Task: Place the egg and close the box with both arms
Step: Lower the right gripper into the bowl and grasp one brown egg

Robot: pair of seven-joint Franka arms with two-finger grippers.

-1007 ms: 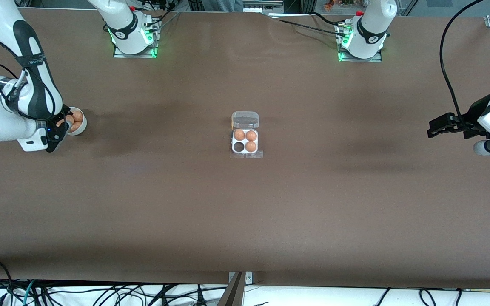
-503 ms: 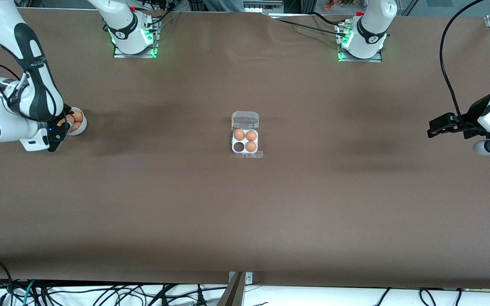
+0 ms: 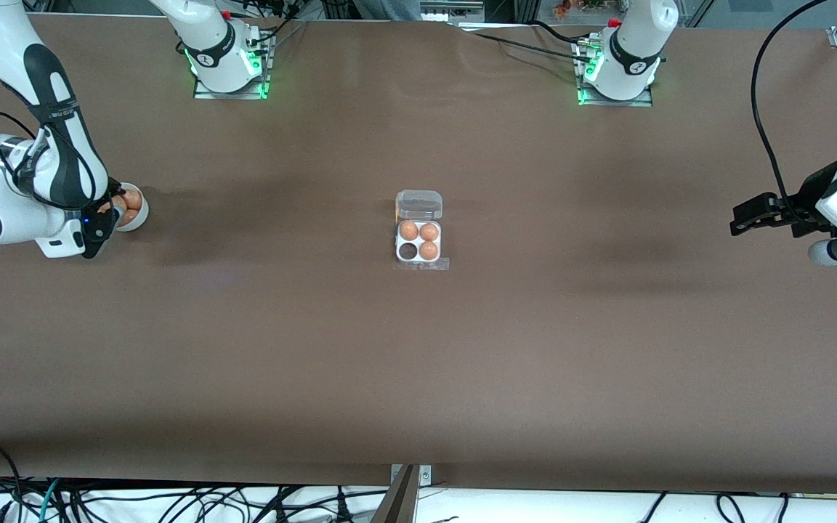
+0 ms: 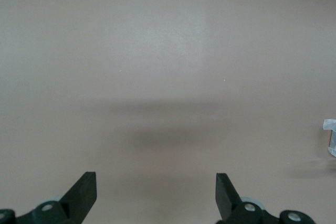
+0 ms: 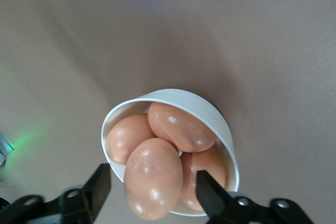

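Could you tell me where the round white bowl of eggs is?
The round white bowl sits at the right arm's end of the table, directly under the right hand.

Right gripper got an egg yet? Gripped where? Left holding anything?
The right gripper straddles the top egg in the bowl at its sides; whether it grips cannot be told. The left gripper waits open, empty, over bare table.

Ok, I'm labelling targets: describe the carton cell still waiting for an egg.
Find the egg carton mid-table, its clear lid open. Of its four cells, take the empty cell at the corner nearer the front camera, toward the right arm's end. It looks dark; the rest hold orange-brown eggs.
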